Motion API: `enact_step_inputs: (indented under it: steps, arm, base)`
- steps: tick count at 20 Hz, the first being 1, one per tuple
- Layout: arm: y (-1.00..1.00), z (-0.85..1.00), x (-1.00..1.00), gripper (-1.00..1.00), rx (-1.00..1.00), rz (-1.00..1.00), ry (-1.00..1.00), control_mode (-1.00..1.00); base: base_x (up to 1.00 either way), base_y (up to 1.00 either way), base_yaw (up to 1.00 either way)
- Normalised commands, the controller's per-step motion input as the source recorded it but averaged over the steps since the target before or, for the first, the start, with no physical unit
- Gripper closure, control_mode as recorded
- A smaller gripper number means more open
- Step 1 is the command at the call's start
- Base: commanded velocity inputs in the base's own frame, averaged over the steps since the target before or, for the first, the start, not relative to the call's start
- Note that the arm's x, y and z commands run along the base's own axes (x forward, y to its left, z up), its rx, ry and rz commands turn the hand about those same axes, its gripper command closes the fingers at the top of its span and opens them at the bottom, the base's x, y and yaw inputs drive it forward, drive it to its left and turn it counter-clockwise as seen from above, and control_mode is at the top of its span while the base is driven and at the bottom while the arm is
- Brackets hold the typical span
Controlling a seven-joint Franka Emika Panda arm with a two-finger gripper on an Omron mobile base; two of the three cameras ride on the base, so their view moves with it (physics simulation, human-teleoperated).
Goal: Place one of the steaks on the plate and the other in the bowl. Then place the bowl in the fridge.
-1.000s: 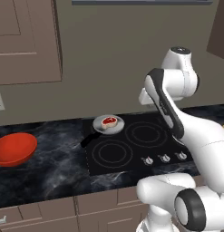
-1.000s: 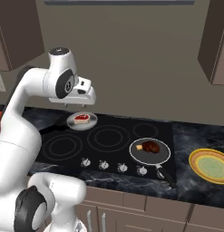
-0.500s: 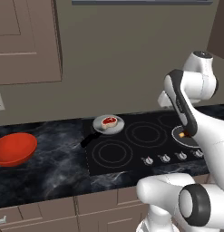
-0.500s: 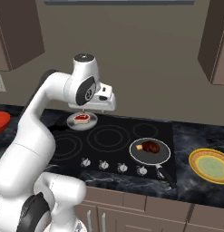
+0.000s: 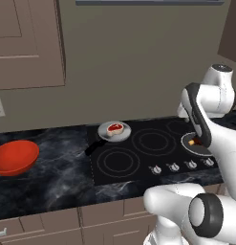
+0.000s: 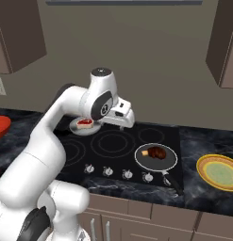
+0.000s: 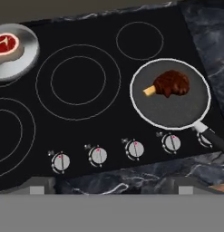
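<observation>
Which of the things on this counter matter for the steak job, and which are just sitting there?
For the job:
- steak, lying on a small grey pan at the stove's back left
- red bowl, on the counter left of the stove

Just there:
- frying pan holding a brown drumstick-like piece
- yellow-green plate on the right counter
- stove knobs

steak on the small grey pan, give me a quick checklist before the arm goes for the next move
1. Steak in reach and unobstructed: ok, it lies on the small grey pan at the back left of the stove.
2. Hand free: ok, it holds nothing and hangs above the stove.
3. Hand lined up over the steak: not ok, the hand view centres on the burners and the frying pan.
4. Bowl ready: ok, on the counter left of the stove, with nothing in it.
5. Plate ready: ok, on the counter at right.
6. Second steak located: cannot tell.
</observation>
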Motion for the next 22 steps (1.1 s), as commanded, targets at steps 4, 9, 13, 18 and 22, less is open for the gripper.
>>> enact_step_inputs:
  steps: [4, 9, 13, 18, 22]
  arm:
    - [-0.19, -0.27, 0.10, -1.00, 0.04, -0.37, 0.04, -1.00]
    - [-0.35, -0.20, 0.15, -1.00, 0.12, -0.31, 0.05, -1.00]
    - [-0.44, -0.18, 0.18, -1.00, 0.14, -0.18, 0.05, -1.00]
    - [-0.29, -0.16, 0.10, -1.00, 0.05, -0.06, 0.00, -1.00]
    - [-0.20, -0.14, 0.11, -1.00, 0.02, -0.07, 0.00, -1.00]
  base:
    - [0.00, 0.00, 0.00]
    - [0.00, 0.00, 0.00]
    - [0.00, 0.00, 0.00]
    - [0.00, 0.00, 0.00]
    - [0.00, 0.00, 0.00]
